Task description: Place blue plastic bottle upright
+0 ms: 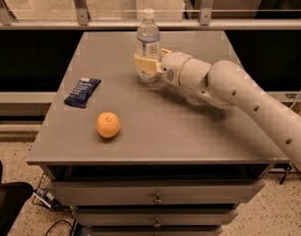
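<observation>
The blue plastic bottle [148, 41] is clear with a white cap and a white label. It stands upright at the far middle of the grey table [155, 127], with its base at or just above the tabletop. My gripper [146, 64] reaches in from the right. Its pale yellow fingers [142, 63] are closed around the bottle's lower body. The white arm [239, 97] stretches away to the lower right.
An orange [108, 125] lies near the front left of the table. A dark blue snack-bar wrapper [82, 92] lies at the left edge. A metal railing [150, 24] runs behind the table. Drawers [155, 198] sit below the tabletop.
</observation>
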Robot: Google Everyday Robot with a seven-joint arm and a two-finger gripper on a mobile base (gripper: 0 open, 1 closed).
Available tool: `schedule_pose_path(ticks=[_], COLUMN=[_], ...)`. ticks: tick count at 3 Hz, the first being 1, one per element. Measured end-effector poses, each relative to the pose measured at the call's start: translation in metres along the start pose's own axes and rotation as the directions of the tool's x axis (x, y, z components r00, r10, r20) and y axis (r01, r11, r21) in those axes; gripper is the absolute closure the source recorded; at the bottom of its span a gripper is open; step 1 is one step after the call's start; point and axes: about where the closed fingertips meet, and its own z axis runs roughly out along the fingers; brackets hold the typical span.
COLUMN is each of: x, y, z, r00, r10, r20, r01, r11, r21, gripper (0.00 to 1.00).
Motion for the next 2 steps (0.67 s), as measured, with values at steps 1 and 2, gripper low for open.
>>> schedule_pose_path(ticks=[1, 2], x=[-0.0008, -0.0009], y=[0.0002, 0.0002], z=[0.0000, 0.0001], r00=[1.000, 1.000], r10=[0.000, 0.000], r20=[0.000, 0.000], r01=[0.000, 0.000], r11=[1.0000, 1.0000], r21=[0.000, 0.000], gripper=[0.83, 0.59])
